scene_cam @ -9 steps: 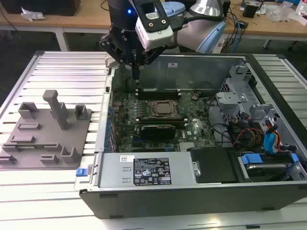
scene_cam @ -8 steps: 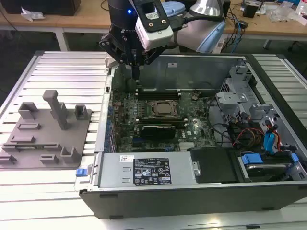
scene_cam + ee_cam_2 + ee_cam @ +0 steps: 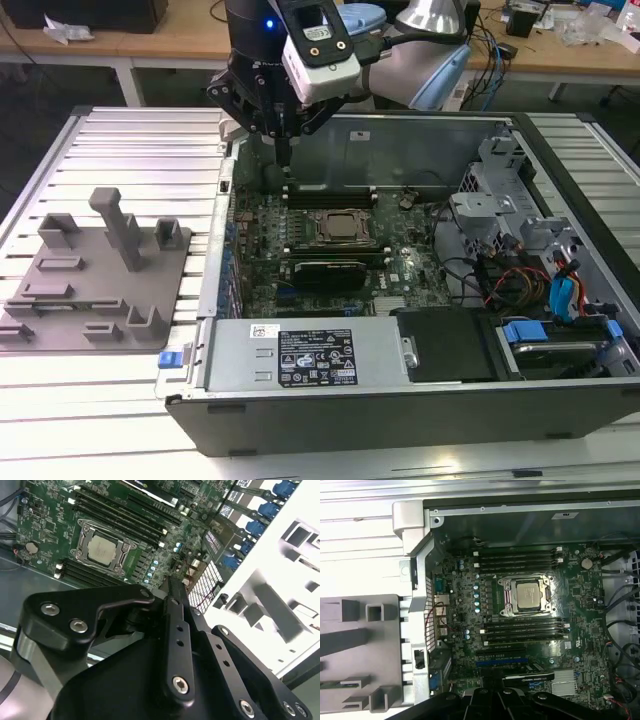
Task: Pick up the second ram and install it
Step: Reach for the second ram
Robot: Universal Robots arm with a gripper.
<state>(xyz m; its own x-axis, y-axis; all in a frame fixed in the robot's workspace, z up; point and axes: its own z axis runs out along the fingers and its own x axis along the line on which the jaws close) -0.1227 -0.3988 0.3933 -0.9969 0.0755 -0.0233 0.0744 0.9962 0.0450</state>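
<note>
My gripper hangs over the far corner of the motherboard on the exterior view's left, just above the memory slots behind the processor socket. Its fingers stand together, shut, and I see nothing between them. The second ram is hidden: I cannot make out a stick in the gripper or apart from the slots. In the first wrist view, black slots lie on one side of the socket and more slots on the other.
The open computer case fills the middle, with its power supply at the near wall and cables and drive bays on the exterior view's right. A grey holder plate with blocks and an upright post lies left of the case.
</note>
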